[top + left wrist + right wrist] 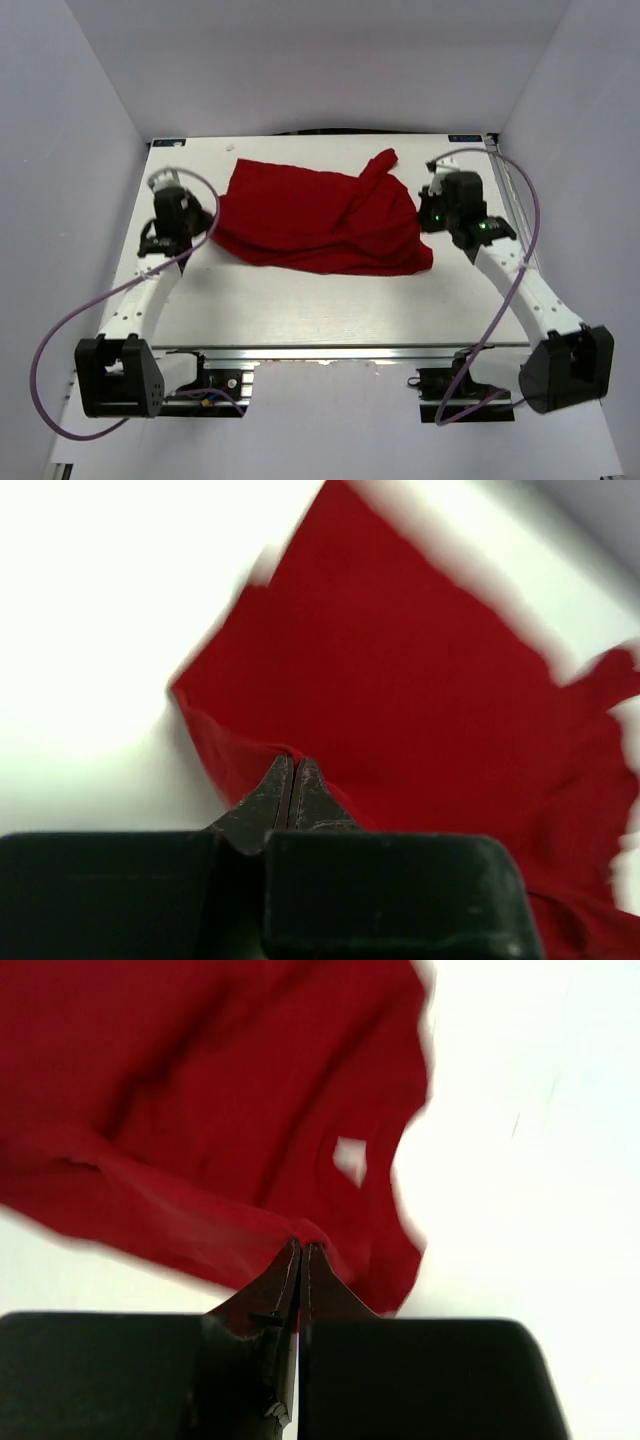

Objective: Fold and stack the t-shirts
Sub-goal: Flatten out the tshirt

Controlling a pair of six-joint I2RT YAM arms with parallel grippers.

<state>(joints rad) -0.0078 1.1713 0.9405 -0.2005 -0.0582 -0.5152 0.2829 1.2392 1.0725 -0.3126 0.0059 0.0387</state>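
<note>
Two pairs of fingers, both pressed together with no gap at the tips. The left gripper [291, 767] pinches a fold at the left edge of the t-shirt [320, 218], and the cloth puckers up where the tips meet. The right gripper [301, 1250] pinches the shirt's right edge, which bunches the same way. Both wrist views are blurred.

The t-shirt is plain red and crumpled. It spans between the two grippers over the far half of the table [300, 310]. One strip of cloth points toward the far edge. In the right wrist view, a small opening in the folds shows white table. Each arm reaches forward from its base at the near edge.
</note>
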